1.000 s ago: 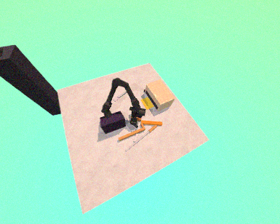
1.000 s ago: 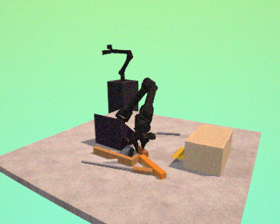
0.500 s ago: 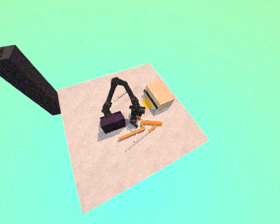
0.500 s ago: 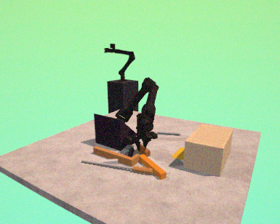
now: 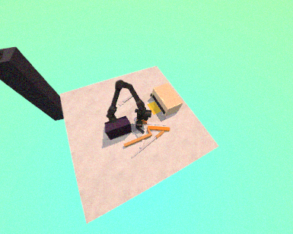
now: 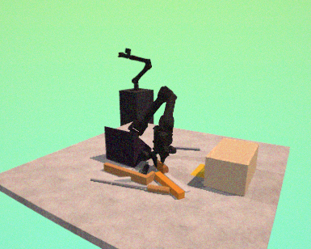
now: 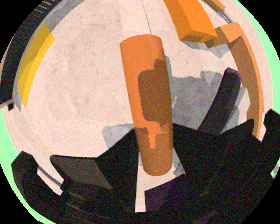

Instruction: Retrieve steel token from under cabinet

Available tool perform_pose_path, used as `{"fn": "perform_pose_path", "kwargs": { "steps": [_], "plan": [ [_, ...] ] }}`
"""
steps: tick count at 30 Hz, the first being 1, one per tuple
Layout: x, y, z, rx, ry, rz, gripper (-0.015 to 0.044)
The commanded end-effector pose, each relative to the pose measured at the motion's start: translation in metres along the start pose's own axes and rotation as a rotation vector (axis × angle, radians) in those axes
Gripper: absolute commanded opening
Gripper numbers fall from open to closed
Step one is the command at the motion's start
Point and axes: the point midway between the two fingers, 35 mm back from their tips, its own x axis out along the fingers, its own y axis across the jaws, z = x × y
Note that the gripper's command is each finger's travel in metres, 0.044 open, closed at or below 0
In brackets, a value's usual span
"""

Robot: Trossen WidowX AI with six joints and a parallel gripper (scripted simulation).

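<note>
Nearest in the exterior view, got a thin grey rod (image 5: 144, 147) (image 6: 119, 183) with an orange grip (image 5: 160, 134) (image 6: 158, 188), lying on the worktop (image 5: 104, 190) (image 6: 216, 218) (image 7: 86, 90). Just beyond that, a bent orange bar (image 5: 138, 140) (image 6: 127, 171) (image 7: 246, 65), kinked like a lazy Z. Next up, the hand (image 5: 141, 123) (image 6: 161, 162) (image 7: 152, 129), clamped on a round orange handle (image 5: 144, 121) (image 6: 163, 166) (image 7: 146, 75), so definitely grasping something. Near it, a short dark bar (image 7: 223, 100). Off to one side, the tan cabinet (image 5: 167, 99) (image 6: 228, 170), with the yellow marked area (image 5: 154, 108) (image 6: 199, 170) (image 7: 36, 65) along the front. Can't tell exactly where the steel token is, tbh; too small or hidden in these views. Behind the hand, another grey rod (image 5: 125, 100) (image 6: 187, 149), well apart from the bent bar. Way at the back, a tall dark pedestal (image 5: 28, 80) (image 6: 136, 106) with a second arm on top.
</note>
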Motion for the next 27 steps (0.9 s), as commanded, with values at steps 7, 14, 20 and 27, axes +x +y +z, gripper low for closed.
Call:
{"fn": "perform_pose_path", "kwargs": {
  "steps": [7, 14, 20, 27],
  "plan": [
    [-0.001, 0.014, -0.004, -0.010, -0.004, 0.005, 0.0000],
    [-0.001, 0.022, -0.007, -0.010, -0.003, 0.006, 0.0000],
    [-0.001, 0.029, -0.009, -0.010, -0.003, 0.006, 0.0000],
    [-0.001, 0.037, -0.013, -0.009, -0.003, 0.007, 0.0000]
  ]
}}
